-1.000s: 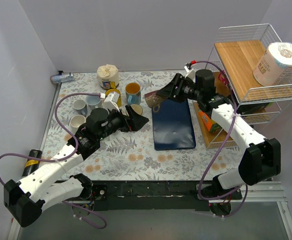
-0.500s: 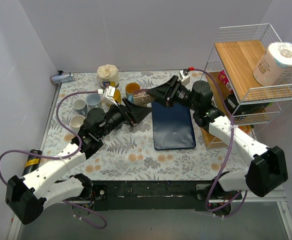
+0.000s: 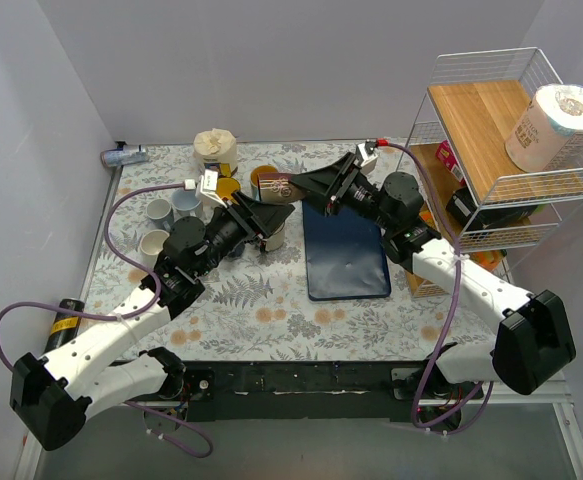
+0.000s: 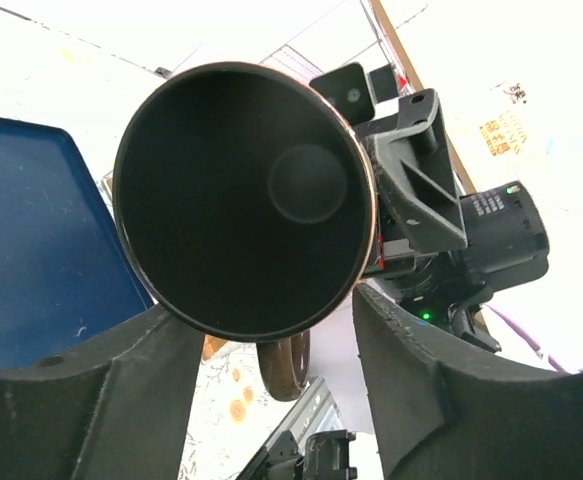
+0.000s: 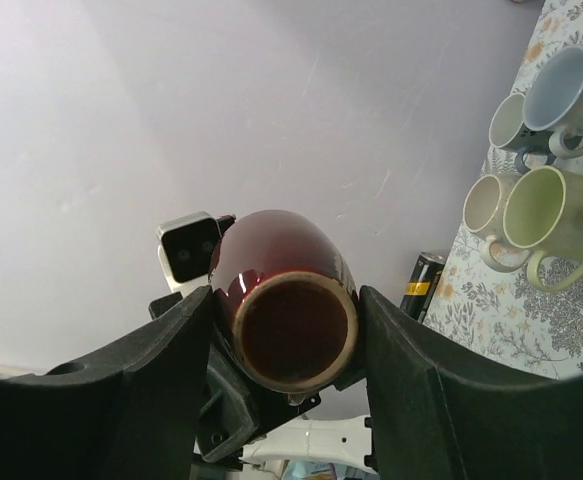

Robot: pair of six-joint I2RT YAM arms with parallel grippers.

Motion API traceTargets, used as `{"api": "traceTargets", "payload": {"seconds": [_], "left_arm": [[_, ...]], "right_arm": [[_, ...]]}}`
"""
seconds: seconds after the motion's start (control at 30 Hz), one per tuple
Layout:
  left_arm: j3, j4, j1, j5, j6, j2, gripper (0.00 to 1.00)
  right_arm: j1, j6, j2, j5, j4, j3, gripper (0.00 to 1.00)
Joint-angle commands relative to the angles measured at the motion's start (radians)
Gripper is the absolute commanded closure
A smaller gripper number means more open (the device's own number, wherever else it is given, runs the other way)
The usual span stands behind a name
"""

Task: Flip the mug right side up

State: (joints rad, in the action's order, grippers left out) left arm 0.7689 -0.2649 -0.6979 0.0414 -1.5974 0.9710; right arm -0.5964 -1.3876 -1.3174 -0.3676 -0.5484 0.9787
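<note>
Dark red mug [image 3: 277, 188] is up in the air, clear of the table [image 3: 261, 315], over the back middle of it. It's lying on its side: mouth turned toward the left arm, base turned toward the right arm. The left wrist camera looks straight into the dark hollow of the cup, and the handle [image 4: 285, 365] hangs down underneath.

Right gripper [image 3: 299, 186] has it clamped. In its own wrist view both fingers [image 5: 416, 390] press against the glossy red sides, with the brown base ring facing the lens.

Left gripper [image 4: 263, 315] is right there at the other end, jaws reaching in on either side of the rim. The fingers run up to the mug's edge and disappear behind it. Whether they actually bite on the cup or only bracket it, I can't tell.

So that's two arms meeting nose to nose, with the mug between them.

Just behind the held mug a yellow mug [image 3: 260, 175] stands upright, partly hidden. Just to the right and toward the near side, a dark blue tray [image 3: 346, 255] lies flat on the flowered tabletop under the right arm.

Out to the left sits a cluster of pale mugs [image 3: 163, 222], mouths up, well apart from the action. At the back left corner a bottle [image 3: 123, 155] lies on its side.

On the right edge stands a wire rack [image 3: 476, 70], with a paper roll [image 3: 556, 125] on its wooden top shelf.
</note>
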Motion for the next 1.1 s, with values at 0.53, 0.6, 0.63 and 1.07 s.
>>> {"api": "traceTargets", "payload": {"seconds": [0.53, 0.6, 0.63, 1.07], "left_arm": [[0.09, 0.193, -0.005, -0.133, 0.069, -0.034, 1.0], [0.101, 0.258, -0.005, -0.146, 0.094, -0.048, 1.0], [0.104, 0.295, -0.005, -0.158, 0.109, -0.055, 1.0], [0.158, 0.906, -0.005, -0.345, 0.107, -0.158, 1.0]], "right_arm": [[-0.016, 0.044, 0.001, -0.016, -0.035, -0.031, 0.35], [-0.014, 0.082, 0.004, -0.013, 0.058, -0.018, 0.06], [-0.014, 0.117, 0.004, -0.001, 0.091, -0.017, 0.05], [0.017, 0.301, 0.072, 0.133, 0.421, -0.038, 0.02]]}}
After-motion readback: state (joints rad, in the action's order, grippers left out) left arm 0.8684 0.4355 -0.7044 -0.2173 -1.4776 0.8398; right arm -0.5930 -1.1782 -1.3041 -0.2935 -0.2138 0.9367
